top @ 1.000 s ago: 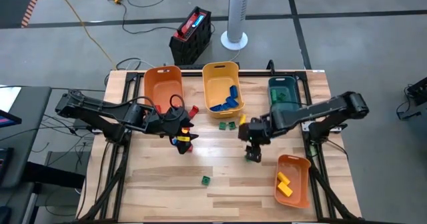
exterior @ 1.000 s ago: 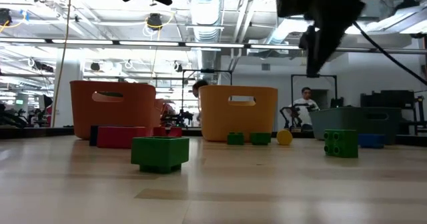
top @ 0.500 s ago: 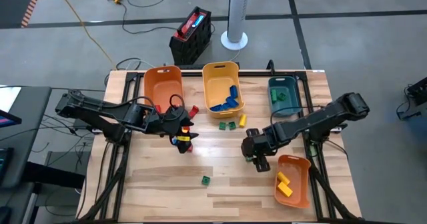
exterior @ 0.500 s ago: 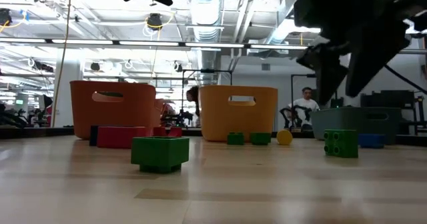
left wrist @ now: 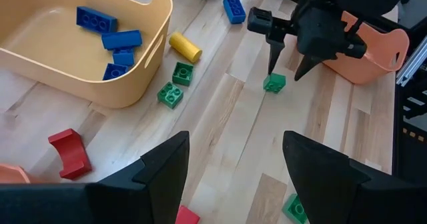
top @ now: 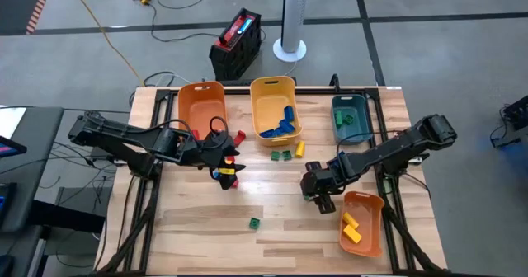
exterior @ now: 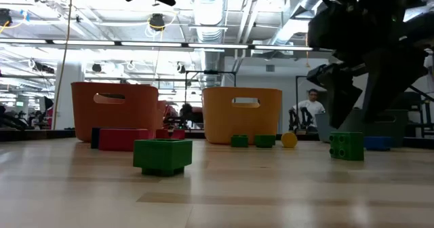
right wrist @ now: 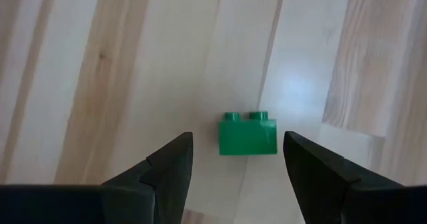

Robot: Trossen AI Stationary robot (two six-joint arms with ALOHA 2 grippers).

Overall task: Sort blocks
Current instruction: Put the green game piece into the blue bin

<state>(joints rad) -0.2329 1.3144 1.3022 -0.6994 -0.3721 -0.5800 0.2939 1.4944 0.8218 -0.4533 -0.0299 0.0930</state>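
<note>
The right gripper [right wrist: 230, 174] hangs over a green block [right wrist: 247, 137] lying on the desk [top: 198, 219] beside the orange bin [top: 369, 203], jaws apart; if the descent drifts, a fingertip could knock the block away. The left gripper [left wrist: 230, 174] waits open near the red blocks [top: 239, 135], probably clear.

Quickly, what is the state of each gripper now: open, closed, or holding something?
Left gripper: open, holding nothing.
Right gripper: open, fingers on either side of a green block, not yet holding it.
</note>
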